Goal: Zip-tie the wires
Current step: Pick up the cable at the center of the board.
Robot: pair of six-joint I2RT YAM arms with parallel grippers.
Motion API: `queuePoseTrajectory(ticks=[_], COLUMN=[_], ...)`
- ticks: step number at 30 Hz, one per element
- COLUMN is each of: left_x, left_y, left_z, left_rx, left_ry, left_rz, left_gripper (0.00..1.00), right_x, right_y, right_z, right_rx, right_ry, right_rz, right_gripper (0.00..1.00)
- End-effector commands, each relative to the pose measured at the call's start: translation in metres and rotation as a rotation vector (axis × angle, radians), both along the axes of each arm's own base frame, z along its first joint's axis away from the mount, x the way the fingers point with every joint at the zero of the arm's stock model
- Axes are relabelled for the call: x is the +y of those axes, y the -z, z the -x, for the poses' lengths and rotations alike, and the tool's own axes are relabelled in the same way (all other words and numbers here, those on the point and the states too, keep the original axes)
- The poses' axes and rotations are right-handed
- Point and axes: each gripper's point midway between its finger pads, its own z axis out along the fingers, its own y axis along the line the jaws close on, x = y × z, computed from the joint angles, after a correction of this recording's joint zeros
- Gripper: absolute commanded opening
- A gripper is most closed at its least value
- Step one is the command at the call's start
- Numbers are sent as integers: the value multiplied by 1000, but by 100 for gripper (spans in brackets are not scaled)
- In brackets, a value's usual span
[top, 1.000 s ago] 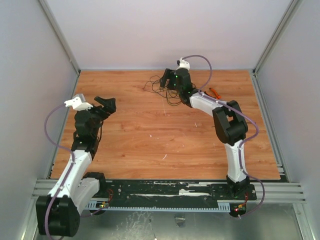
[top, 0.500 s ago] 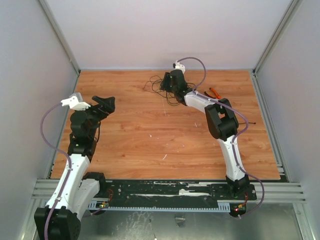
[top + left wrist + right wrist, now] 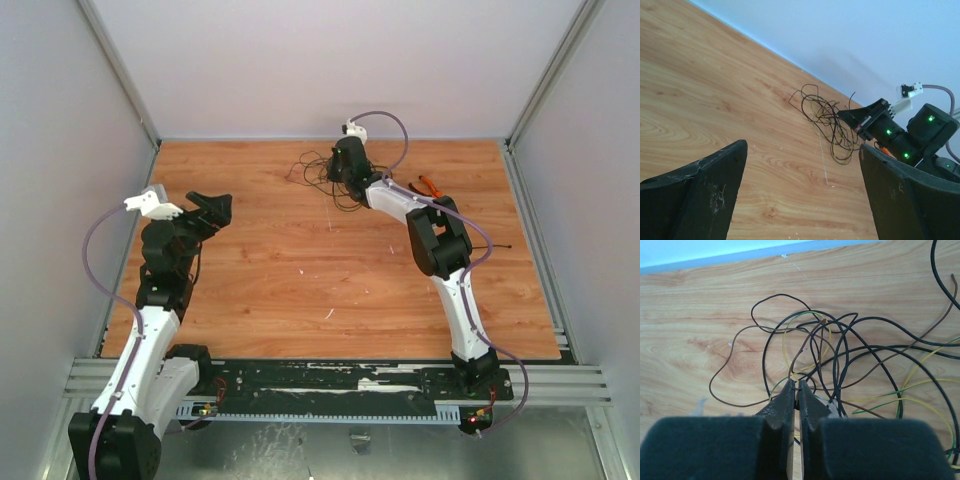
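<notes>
The wires (image 3: 312, 172) are a loose tangle of thin black, brown, yellow and green strands at the far middle of the wooden table; they also show in the left wrist view (image 3: 829, 124). My right gripper (image 3: 337, 168) reaches into the tangle from the right. In its wrist view the wires (image 3: 850, 352) spread out ahead, and the right gripper (image 3: 798, 388) has its jaws almost together with a dark strand pinched between the tips. My left gripper (image 3: 212, 208) hovers over the left side of the table, well away from the wires. Its wide-open fingers (image 3: 700, 200) frame wood with the tangle farther off.
Orange-handled pliers (image 3: 430, 186) lie just right of my right arm near the back wall. A pale thin strip (image 3: 823, 162) lies on the wood in front of the tangle. White walls and metal rails (image 3: 536, 235) close in the table.
My right gripper has pushed left into the tangle and its jaws have closed on a strand. My left arm has shifted only slightly.
</notes>
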Motion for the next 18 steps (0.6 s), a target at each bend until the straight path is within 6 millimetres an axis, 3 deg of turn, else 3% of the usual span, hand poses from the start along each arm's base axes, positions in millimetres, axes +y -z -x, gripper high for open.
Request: queuePoseTrajectory(ticks=[1,4,7,9,12,15,18], left_x=[-6,-6,-10,-25,-57,-78,-90], left_y=[-26,-44,-78,-105,-138,-159,-167], left_z=[-1,-2,-1,2,8,11,8], left_rx=[-64,-108,-196,-278,-384,-471,-515], left_ry=[34,35,65,147,338,458,504], left_rz=[-15,-45,-69,-80,-75,-50,-27], left_gripper=[98,98,98,98,98,98,98], right_x=[6,8,12,16,16,11,4], right_y=[-30,-74,-131,-175,-239,-302,-361], right_z=[-3,-2,4,12,30,53,84], right_rx=[-52,-120,-204,-257,-315,-389,-481], right_ry=[-14,-47,-119,-173,-239,-284,-329], right_rz=[1,15,42,44,36,4,-37], right_gripper=[0,0,0,0,0,0,0])
